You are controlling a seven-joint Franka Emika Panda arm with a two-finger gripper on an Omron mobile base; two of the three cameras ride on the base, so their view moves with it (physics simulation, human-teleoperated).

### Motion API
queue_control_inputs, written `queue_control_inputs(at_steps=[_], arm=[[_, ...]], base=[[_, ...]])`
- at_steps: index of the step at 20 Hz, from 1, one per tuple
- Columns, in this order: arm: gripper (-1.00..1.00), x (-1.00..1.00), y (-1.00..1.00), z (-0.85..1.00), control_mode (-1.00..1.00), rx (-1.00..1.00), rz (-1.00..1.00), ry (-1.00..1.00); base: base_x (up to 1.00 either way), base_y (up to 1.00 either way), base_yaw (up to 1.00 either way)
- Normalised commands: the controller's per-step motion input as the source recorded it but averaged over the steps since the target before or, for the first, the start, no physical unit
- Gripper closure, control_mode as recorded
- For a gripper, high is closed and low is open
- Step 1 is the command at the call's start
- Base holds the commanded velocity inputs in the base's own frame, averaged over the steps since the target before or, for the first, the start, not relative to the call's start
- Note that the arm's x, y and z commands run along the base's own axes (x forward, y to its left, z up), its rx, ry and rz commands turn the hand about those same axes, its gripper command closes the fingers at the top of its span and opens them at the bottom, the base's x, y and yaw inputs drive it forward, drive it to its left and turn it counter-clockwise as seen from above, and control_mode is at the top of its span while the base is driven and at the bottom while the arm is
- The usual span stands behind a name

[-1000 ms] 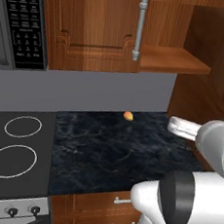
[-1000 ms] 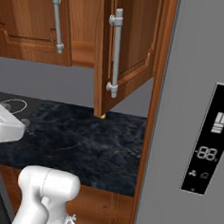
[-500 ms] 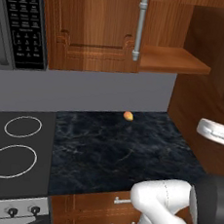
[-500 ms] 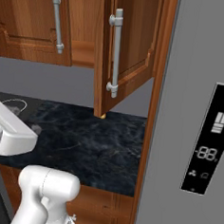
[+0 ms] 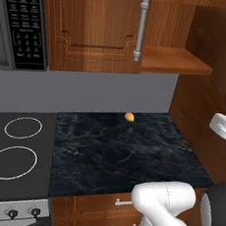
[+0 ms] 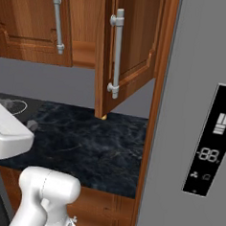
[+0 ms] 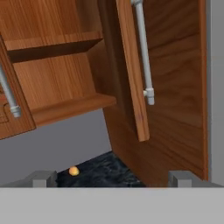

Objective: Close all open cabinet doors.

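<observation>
Right-hand cabinet door [image 6: 132, 49] found open, swung out from the cabinet and standing nearly edge-on to the hand view [image 7: 131, 70]. Long axis vertical; handled face turned toward the tall wooden side panel [image 7: 175, 87] and refrigerator [image 6: 196, 116] on the right. Long silver bar handle [image 6: 116, 53] runs upright on that face, near the free edge. Lower corner of this door hangs above the dark marbled counter [image 6: 98, 142], apart from it.

Left-hand cabinet door [image 5: 94, 26] shut flush against the cabinet front, beside the microwave [image 5: 21, 21]; vertical handle [image 5: 141, 29] at its right edge. Between the two doors, exposed interior with wooden shelf [image 7: 57, 46] and cabinet floor [image 5: 174, 61].

Small orange object [image 5: 129, 117] resting on the counter near the grey back wall, below the opening. Cooktop [image 5: 14, 154] with two white rings left of the counter. Drawer fronts [image 5: 95, 209] with short handles below the counter edge.

Gripper [image 7: 111, 178] raised, aimed up at the open cabinet, touching nothing. Finger tips [image 7: 41, 178] set wide apart at the bottom of the hand view, nothing held between.
</observation>
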Motion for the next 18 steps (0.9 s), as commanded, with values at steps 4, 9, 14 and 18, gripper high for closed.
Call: queue_control_inputs(at_steps=[4, 9, 14, 18], arm=[[-1.00, 0.06, -0.16, -0.12, -1.00, 0.00, 0.04, -0.11], [-1.00, 0.14, -0.49, -0.16, -1.00, 0.00, 0.08, -0.11], [-1.00, 0.17, -0.40, -0.09, -1.00, 0.00, 0.12, -0.07], [-1.00, 0.20, -0.30, -0.09, -1.00, 0.00, 0.11, -0.05]], base=[[0.00, 0.00, 0.00], [0.00, 0.00, 0.00], [0.00, 0.00, 0.00], [0.00, 0.00, 0.00]])
